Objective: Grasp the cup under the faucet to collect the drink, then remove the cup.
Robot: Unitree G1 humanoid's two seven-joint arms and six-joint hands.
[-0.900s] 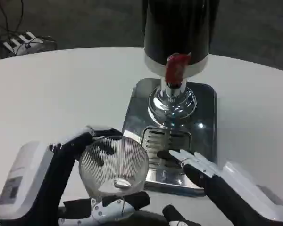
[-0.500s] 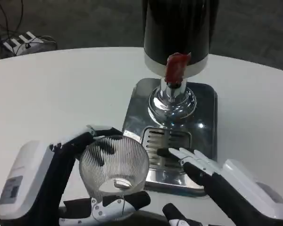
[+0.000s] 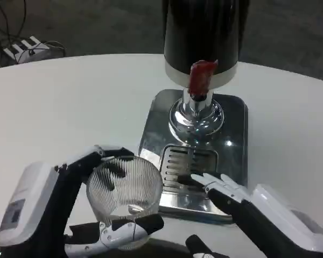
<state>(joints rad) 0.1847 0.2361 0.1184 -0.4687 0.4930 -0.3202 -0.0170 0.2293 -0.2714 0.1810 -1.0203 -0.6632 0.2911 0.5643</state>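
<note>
left hand (image 3: 75, 177) grips cup (image 3: 125, 193); thumb cut off by frame btm.

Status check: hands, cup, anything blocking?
Left hand grips cup, beside drip tray, not under faucet. Right hand open over tray grille. Path clear.

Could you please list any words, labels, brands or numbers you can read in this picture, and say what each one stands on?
None can be read.
The left hand, holding the cup, has a grey patch on its forearm, too blurred to read.
The dispenser, its red tap handle and the drip tray carry no readable text.
</note>
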